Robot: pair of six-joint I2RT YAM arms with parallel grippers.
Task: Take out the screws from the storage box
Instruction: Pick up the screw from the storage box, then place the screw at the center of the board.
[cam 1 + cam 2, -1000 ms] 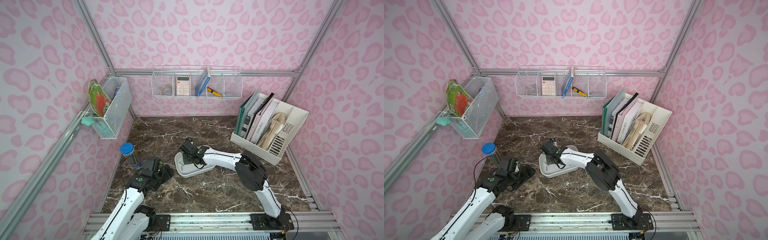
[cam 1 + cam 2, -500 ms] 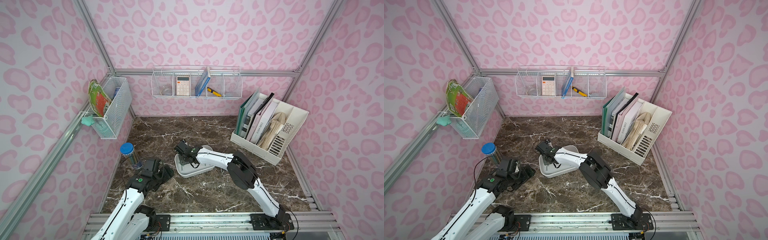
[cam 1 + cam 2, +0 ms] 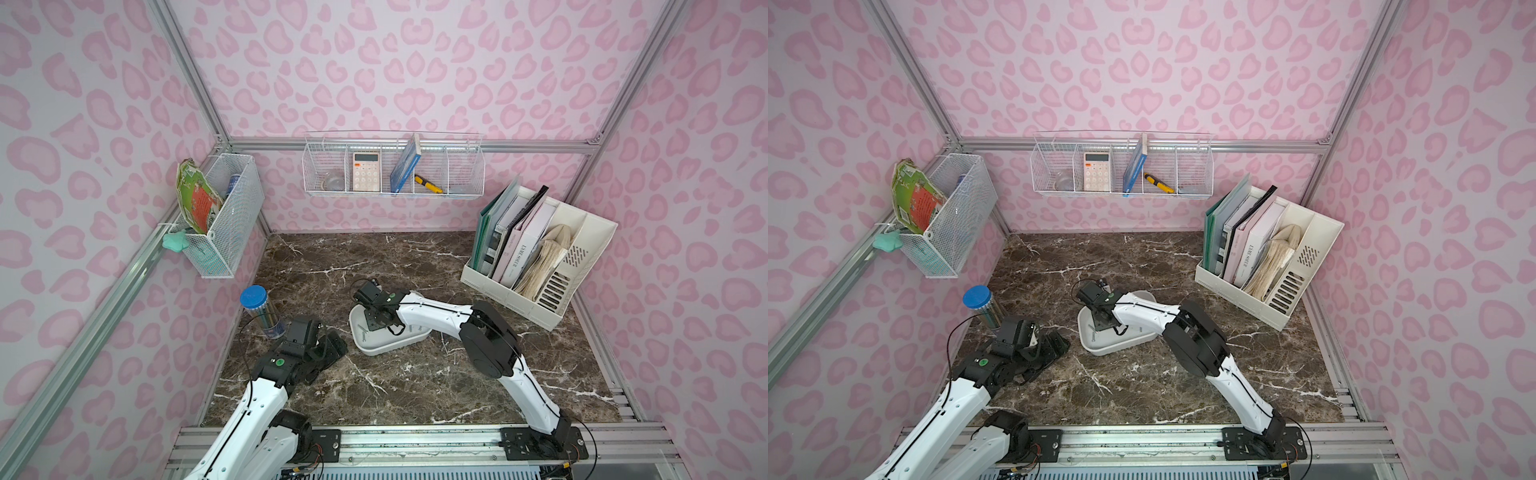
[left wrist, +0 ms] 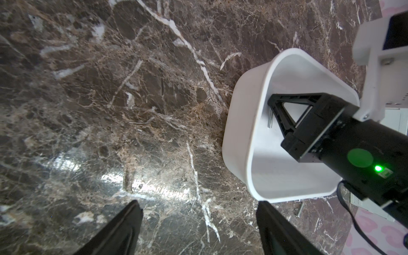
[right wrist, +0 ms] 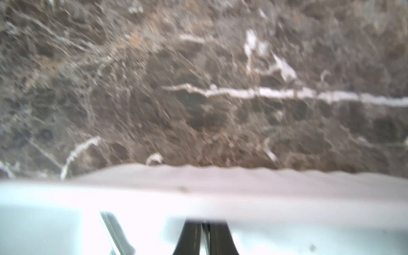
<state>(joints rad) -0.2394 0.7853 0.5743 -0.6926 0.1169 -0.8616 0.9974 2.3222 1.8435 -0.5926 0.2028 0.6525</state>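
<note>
Just now the right fingers (image 5: pixel 192 238) have pinched shut low inside the box (image 4: pixel 238 132). A thin ridged sliver between them may be a screw, but it is too blurred to tell. If so, lifting it out comes next. The left fingers (image 4: pixel 123 229) hang apart and empty over the desk (image 4: pixel 110 110). Counted: one box; several screws inside, another screw on the desk just outside.

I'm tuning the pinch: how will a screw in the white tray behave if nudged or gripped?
The screw looks slender and round, so it will probably roll or skid on the storage box's smooth floor. Being metal, it is likely stiff. Its thin shank could slip out of a pinch.
</note>
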